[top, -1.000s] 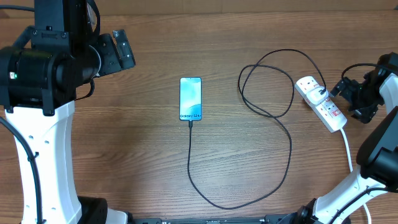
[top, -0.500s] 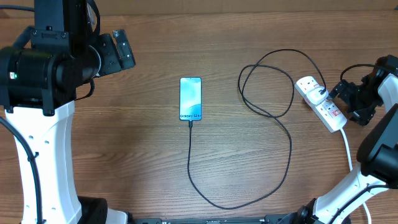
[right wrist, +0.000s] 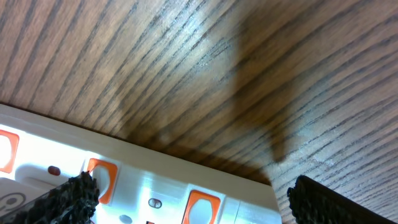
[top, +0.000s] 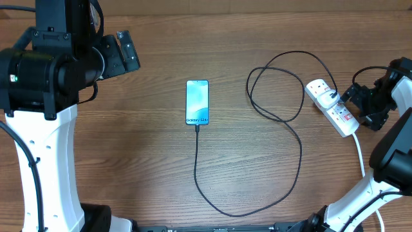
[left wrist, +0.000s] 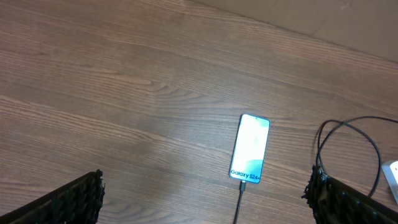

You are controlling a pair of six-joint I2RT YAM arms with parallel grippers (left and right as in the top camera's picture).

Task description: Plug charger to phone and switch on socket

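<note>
Overhead view first: the phone [top: 197, 102] lies flat in the middle of the wooden table [top: 129, 161], its blue-to-teal screen lit and the "Galaxy S24" line readable. The charger [top: 196, 161], a thin black cable, runs from the phone's lower edge, so its tip looks already seated there. From there it sweeps round in a wide curve, makes a loose loop, and ends at a white plug [top: 330, 96] sitting in the white power strip [top: 333, 107] on the right.

Right gripper [top: 359, 105] hovers just beside that strip, jaws spread as wide as they go and nothing in them. Left gripper [top: 129, 50] is well away at the far left, equally wide and empty, looking down on the phone [left wrist: 250, 148].

Right wrist view is close in — white casing, red rocker switches [right wrist: 99, 177], and dark padded fingers [right wrist: 336, 199] either side of the frame. I cannot tell whether any switch is on.

What remains, by my reading, is the switch. It is small and probably stiff, one for a fingertip to press rather than a pinch. The strip looks light and smooth on its plastic body, so a sideways shove could skate it across the wood. Pressing straight down seems safer, bracing the long sides if needed. The cable is limp and will drag the slim, slippery phone if snagged.
</note>
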